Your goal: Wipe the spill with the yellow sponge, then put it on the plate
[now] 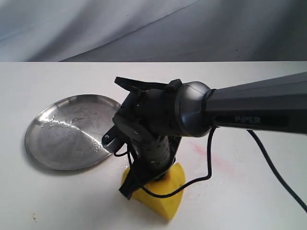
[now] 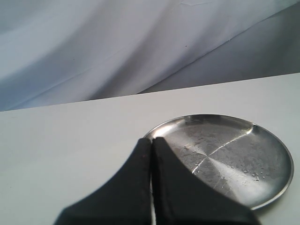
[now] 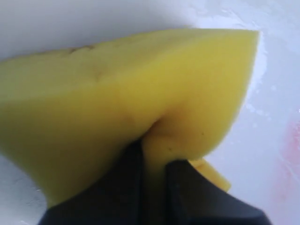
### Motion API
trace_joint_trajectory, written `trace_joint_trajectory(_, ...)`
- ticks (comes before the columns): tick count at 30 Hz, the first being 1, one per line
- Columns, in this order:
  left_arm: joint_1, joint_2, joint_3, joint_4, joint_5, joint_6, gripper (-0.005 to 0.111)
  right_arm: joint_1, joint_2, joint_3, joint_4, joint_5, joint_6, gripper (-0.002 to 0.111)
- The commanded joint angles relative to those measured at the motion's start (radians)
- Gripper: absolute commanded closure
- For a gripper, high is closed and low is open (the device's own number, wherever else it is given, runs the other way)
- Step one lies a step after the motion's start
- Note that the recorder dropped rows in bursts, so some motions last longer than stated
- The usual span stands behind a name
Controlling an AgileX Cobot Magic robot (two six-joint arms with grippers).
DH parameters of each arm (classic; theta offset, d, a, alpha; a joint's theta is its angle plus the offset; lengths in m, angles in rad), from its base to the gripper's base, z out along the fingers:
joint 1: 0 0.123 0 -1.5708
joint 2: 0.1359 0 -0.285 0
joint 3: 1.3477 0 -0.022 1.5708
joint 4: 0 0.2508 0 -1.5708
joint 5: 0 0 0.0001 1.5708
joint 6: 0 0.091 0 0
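Pitted, boxy yellow foam sponge sits by the near edge of the white surface, creased where the right pincer clamps it. Beyond, toward the left edge: round, scuffed, shiny steel plate with raised rim. The left pincer is fully closed, empty.

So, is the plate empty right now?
Empty: the plate shows only bare scuffed steel, while the yellow sponge sits on the table beside it, pinched in the right gripper.

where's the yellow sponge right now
In the exterior view the yellow sponge sits low in the middle on the white table, pinched by the right gripper, beside the lower-right rim of the steel plate.
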Motion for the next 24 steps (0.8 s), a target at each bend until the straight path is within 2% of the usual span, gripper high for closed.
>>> trace_joint_trajectory(1, 0.001, -0.003, -0.003, 0.001, -0.006, -0.008, 0.107, 0.015, -0.056, -0.003, 0.039, -0.075, -0.002, 0.108)
trace_joint_trajectory(5, 0.001, -0.003, -0.003, 0.001, -0.006, -0.008, 0.107, 0.015, -0.099, -0.029, -0.051, -0.103, 0.067, 0.108)
trace_joint_trajectory(13, 0.001, -0.003, -0.003, 0.001, -0.006, -0.008, 0.107, 0.003, -0.041, -0.299, -0.087, -0.059, 0.07, 0.108)
trace_joint_trajectory(20, 0.001, -0.003, -0.003, 0.001, -0.006, -0.008, 0.107, -0.042, 0.145, -0.587, -0.038, -0.042, 0.068, 0.108)
trace_joint_trajectory(24, 0.001, -0.003, -0.003, 0.001, -0.006, -0.008, 0.107, -0.089, 0.253, -0.727, 0.073, -0.047, 0.068, 0.108)
